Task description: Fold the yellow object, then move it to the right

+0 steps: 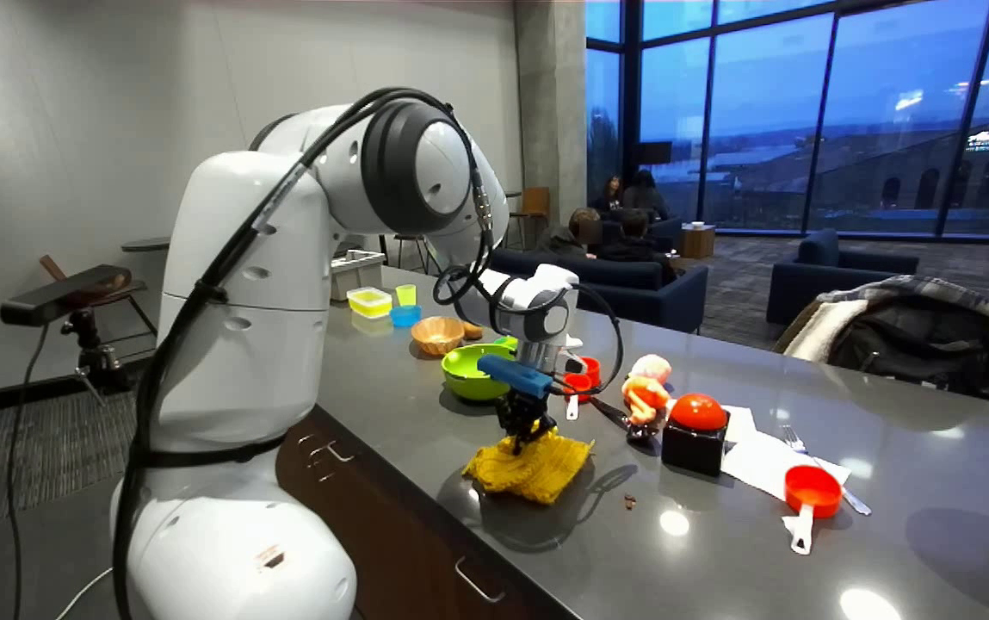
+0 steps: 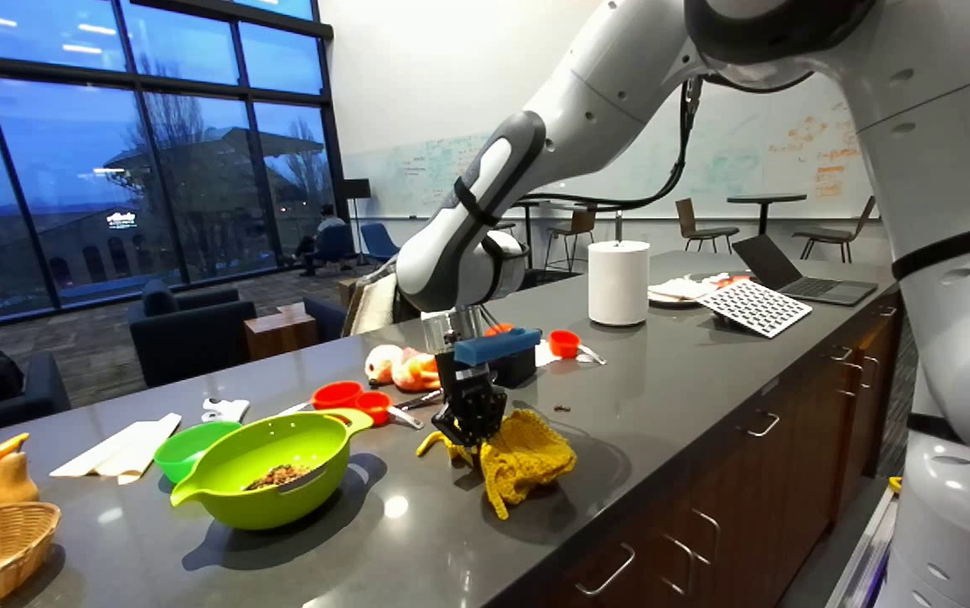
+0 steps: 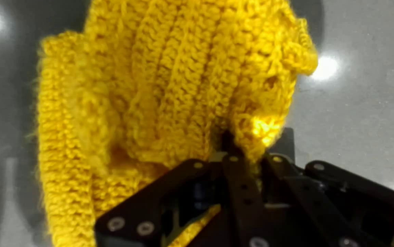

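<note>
Your claw (image 3: 257, 151) is nearly closed, gripping a pinch of the cloth (image 1: 537, 474) between its two sides. The cloth sits rumpled at the counter (image 1: 718, 551), close to one edge and near the lime bowl (image 2: 282, 505); you can't tell how much of it touches down. In the wrist view, you see one layer lapping over another.

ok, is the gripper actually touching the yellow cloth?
Touching. The wrist view shows it: the gripper has part of the yellow cloth pinched between its fingers.
</note>
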